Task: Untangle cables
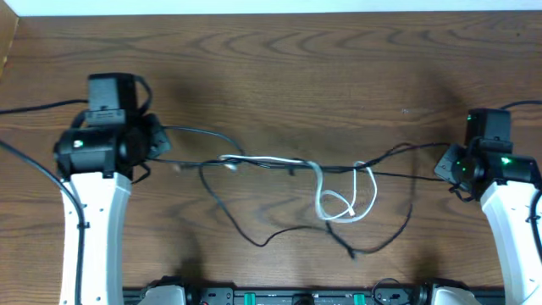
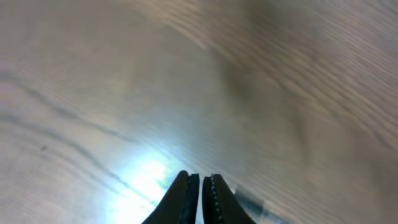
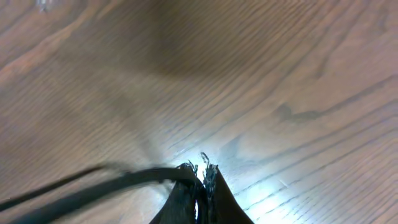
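Note:
Several thin black cables [image 1: 254, 239] and one white cable [image 1: 337, 203] lie tangled across the middle of the wooden table [image 1: 279, 68]. The white one loops at the centre. My right gripper [image 1: 442, 166] sits at the tangle's right end. In the right wrist view it [image 3: 202, 169] is shut on a black cable [image 3: 112, 180] that runs off to the left. My left gripper [image 1: 159, 140] is at the tangle's left end. In the left wrist view it [image 2: 200, 178] is shut well above the table, with nothing showing between its tips. A blurred grey cable piece [image 2: 250, 202] lies beside its right finger.
Thicker black arm wiring [image 1: 34, 108] trails off the left arm toward the table's left edge. A black rail with green fittings [image 1: 288, 296] runs along the front edge between the two arm bases. The far half of the table is bare wood.

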Controlling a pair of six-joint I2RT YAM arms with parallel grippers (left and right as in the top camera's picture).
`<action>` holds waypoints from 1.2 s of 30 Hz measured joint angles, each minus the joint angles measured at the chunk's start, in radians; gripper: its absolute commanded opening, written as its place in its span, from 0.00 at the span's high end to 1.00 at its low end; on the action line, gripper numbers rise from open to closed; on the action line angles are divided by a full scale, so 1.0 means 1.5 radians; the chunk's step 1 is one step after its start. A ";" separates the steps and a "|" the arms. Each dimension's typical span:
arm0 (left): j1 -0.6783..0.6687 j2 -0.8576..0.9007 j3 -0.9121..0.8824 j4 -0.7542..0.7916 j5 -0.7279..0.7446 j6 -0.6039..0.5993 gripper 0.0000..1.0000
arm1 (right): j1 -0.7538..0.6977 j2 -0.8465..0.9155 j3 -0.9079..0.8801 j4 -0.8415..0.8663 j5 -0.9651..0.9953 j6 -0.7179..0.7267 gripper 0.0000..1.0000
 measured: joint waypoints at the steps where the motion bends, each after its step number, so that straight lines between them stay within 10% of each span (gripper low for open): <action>1: 0.013 0.000 0.000 -0.004 -0.003 -0.001 0.92 | -0.008 0.000 0.000 0.002 -0.003 -0.004 0.99; 10: 0.095 0.000 0.000 -0.020 -0.004 -0.006 0.92 | -0.013 0.000 0.000 0.010 -0.053 -0.023 0.96; 14: 0.106 0.000 0.000 -0.019 -0.008 -0.005 0.93 | -0.020 0.000 0.000 0.021 -0.071 -0.044 0.49; 20: 0.111 0.000 0.000 -0.015 0.002 0.008 0.92 | -0.035 0.000 0.000 0.036 -0.128 -0.096 0.40; 25: 0.113 0.000 0.000 -0.005 0.064 0.058 0.92 | -0.035 0.000 0.000 0.060 -0.257 -0.191 0.03; 36: 0.114 0.000 0.000 -0.003 0.214 0.149 0.93 | -0.026 0.000 0.000 0.069 -0.620 -0.416 0.01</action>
